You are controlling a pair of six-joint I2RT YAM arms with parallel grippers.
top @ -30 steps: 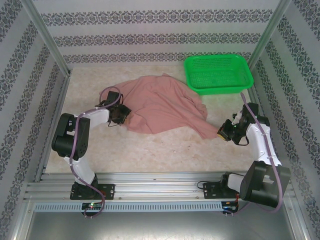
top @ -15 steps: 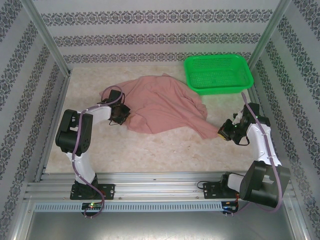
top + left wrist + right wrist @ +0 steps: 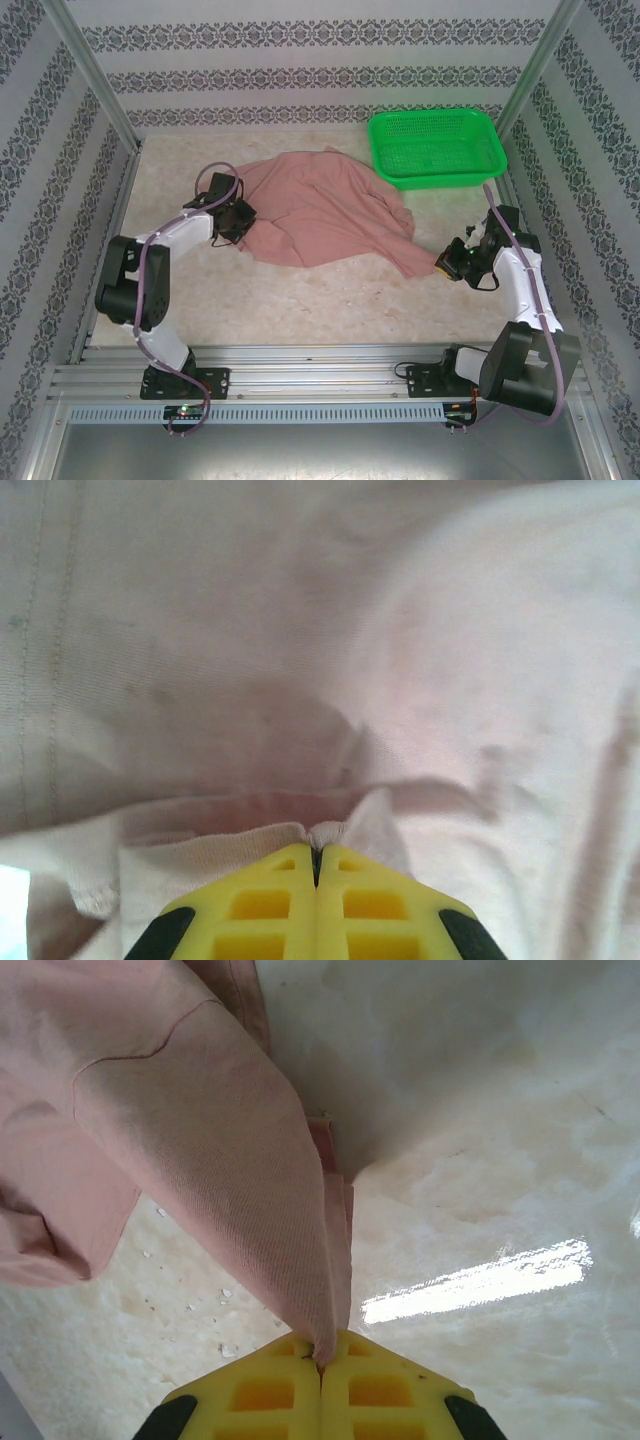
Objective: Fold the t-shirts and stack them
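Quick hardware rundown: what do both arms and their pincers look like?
Left arm and right arm: white links, black joint housings, black bases. A purple cable runs along each. Left pincer and right pincer: yellow fingers moulded with rectangular pockets, black pieces at the outer edges. No markings legible.

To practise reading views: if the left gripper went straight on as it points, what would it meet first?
Most likely the pink t-shirt: the left gripper is shut on its edge, with more cloth directly ahead.
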